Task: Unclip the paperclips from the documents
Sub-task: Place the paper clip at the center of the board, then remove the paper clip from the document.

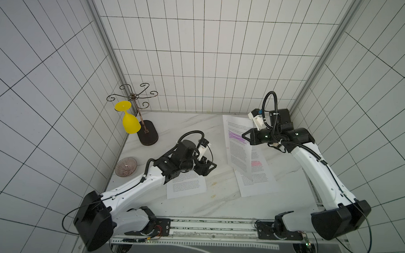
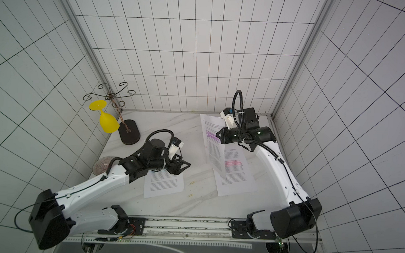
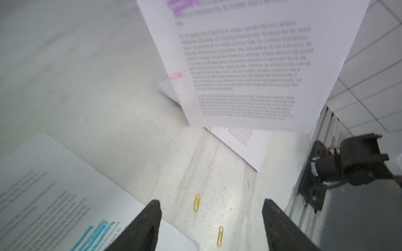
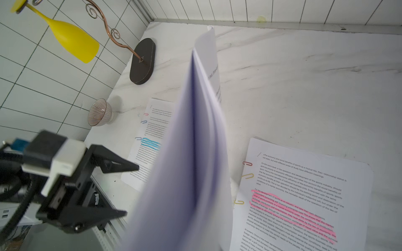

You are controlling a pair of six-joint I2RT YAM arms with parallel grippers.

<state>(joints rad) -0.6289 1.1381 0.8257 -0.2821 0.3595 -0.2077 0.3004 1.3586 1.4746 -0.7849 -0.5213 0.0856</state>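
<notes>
My right gripper (image 1: 244, 136) is shut on the right edge of the purple-highlighted document (image 1: 237, 142), holding it lifted and hanging; a pink paperclip (image 3: 175, 76) sits on its edge. Under it lies the pink-highlighted document (image 4: 304, 195) with a red clip (image 4: 247, 163) and two yellow clips (image 4: 248, 176) on its margin. My left gripper (image 3: 211, 202) stands open and empty above the table beside the blue-highlighted document (image 3: 54, 195). Two loose yellow paperclips (image 3: 196, 202) lie on the marble between its fingers (image 3: 150, 223). The blue-highlighted document (image 4: 152, 134) carries three clips (image 4: 143, 121).
A wire glass stand (image 1: 148, 134) with a hanging yellow glass (image 1: 128, 122) stands at the back left. A ribbed bowl (image 1: 126, 166) sits by the left wall. Tiled walls close three sides, and the metal rail (image 1: 214, 227) runs along the front.
</notes>
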